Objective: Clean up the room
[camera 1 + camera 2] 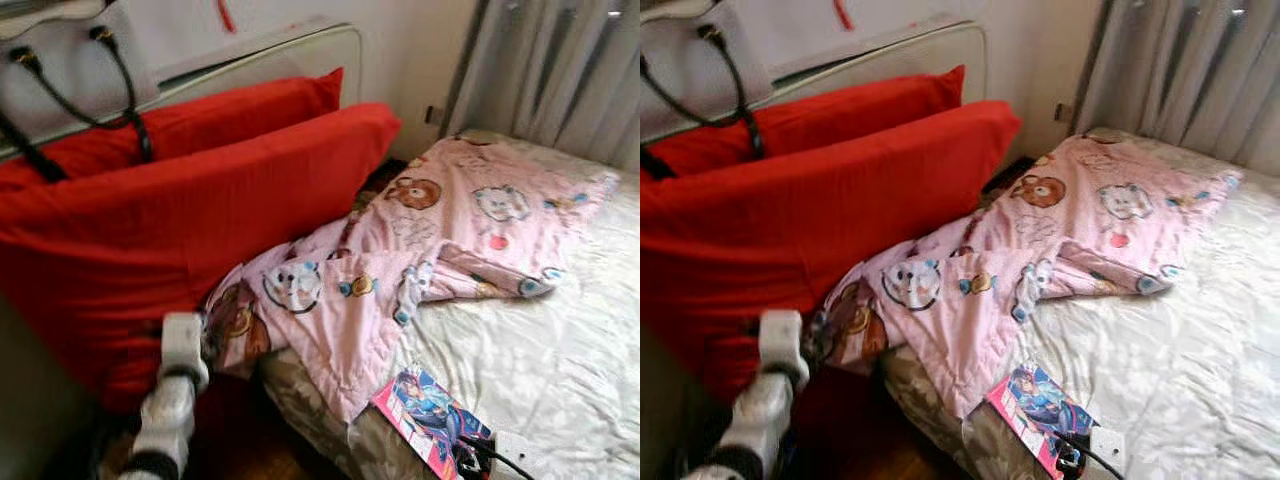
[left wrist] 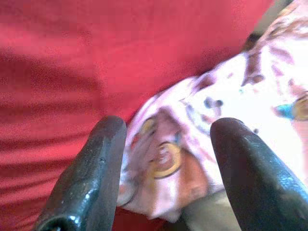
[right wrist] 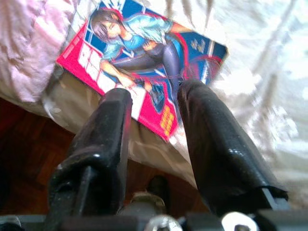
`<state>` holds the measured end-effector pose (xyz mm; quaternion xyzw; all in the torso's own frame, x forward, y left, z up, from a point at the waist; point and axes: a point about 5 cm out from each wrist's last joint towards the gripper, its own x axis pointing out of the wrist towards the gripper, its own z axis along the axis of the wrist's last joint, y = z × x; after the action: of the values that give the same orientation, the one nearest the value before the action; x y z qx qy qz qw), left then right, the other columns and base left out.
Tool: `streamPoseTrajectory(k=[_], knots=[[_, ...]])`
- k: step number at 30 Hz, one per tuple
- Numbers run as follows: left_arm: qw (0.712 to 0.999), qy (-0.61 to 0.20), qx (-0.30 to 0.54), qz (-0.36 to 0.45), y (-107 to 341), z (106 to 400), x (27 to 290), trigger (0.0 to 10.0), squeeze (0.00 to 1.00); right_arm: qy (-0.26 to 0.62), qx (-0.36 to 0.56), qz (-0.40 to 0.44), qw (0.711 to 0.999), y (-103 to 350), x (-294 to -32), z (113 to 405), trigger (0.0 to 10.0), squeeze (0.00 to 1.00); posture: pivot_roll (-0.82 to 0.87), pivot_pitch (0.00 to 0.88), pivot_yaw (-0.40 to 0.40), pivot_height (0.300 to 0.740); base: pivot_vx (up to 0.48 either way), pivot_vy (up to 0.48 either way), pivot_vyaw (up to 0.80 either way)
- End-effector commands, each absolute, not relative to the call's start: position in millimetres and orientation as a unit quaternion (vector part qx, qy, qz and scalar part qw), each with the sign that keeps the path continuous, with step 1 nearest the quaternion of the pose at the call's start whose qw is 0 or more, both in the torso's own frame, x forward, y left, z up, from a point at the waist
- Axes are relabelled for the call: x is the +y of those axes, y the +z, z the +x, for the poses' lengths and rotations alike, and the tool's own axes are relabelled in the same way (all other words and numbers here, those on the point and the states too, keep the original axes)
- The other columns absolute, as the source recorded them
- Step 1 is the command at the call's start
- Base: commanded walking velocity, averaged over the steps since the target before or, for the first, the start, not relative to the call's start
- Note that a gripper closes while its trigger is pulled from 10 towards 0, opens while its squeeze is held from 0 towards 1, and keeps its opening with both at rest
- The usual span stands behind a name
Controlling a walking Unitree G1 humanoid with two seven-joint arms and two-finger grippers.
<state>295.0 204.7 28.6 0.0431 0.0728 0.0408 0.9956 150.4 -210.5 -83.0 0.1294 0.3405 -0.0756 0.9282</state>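
Bedroom clutter covers a bed (image 1: 560, 370) with a pale sheet, red cushions (image 1: 190, 220) propped beside it and grey curtains behind. Spread and empty, the left pincer (image 2: 166, 168) points at the hanging corner of the pink cartoon blanket (image 1: 420, 240); it should, I judge, close on a thick fold, while the right pincer (image 3: 154, 144), also spread, hovers just short of the comic book (image 3: 144, 62) at the bed's edge. Its cover lettering is too blurred to read.

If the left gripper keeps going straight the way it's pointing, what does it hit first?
Most likely the hanging corner of the pink blanket, which sits between the open fingers of the left gripper in the left wrist view. The red cushion lies just beside it; depth is hard to judge.
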Motion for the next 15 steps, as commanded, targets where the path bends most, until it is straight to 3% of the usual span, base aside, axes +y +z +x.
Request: streamPoseTrajectory(k=[1, 12, 13, 14, 15], knots=[[0.994, 0.045, 0.098, 0.032, 13.0, 280.1, 206.4, 10.0, 0.00, -0.078, 0.335, 0.134, 0.929, -83.1, -211.8, 147.6, 10.0, 0.00, -0.01, 0.000, -0.037, 0.740, 0.000, 0.000, 0.00], [0.996, 0.030, 0.074, 0.036, 3.5, 252.7, 202.8, 10.0, 0.00, -0.037, 0.326, 0.079, 0.941, -83.2, -216.3, 128.9, 10.0, 0.00, -0.02, 0.000, -0.065, 0.740, 0.000, 0.000, 0.00], [0.997, 0.024, 0.070, 0.035, 3.6, 251.2, 200.4, 10.0, 0.00, -0.037, 0.310, 0.080, 0.947, -79.9, -217.1, 134.6, 10.0, 0.00, -0.01, 0.000, -0.079, 0.740, 0.000, 0.000, 0.00], [0.997, 0.018, 0.062, 0.032, 4.2, 249.3, 196.6, 10.0, 0.00, -0.024, 0.221, 0.075, 0.972, -53.5, -215.8, 186.4, 10.0, 0.00, -0.01, 0.000, -0.082, 0.740, 0.000, 0.000, 0.00], [0.998, 0.016, 0.059, 0.031, 4.4, 248.6, 195.2, 10.0, 0.00, -0.014, 0.164, 0.071, 0.984, -32.3, -213.2, 218.4, 10.0, 0.00, 0.00, 0.000, -0.083, 0.740, 0.000, 0.000, 0.00]])
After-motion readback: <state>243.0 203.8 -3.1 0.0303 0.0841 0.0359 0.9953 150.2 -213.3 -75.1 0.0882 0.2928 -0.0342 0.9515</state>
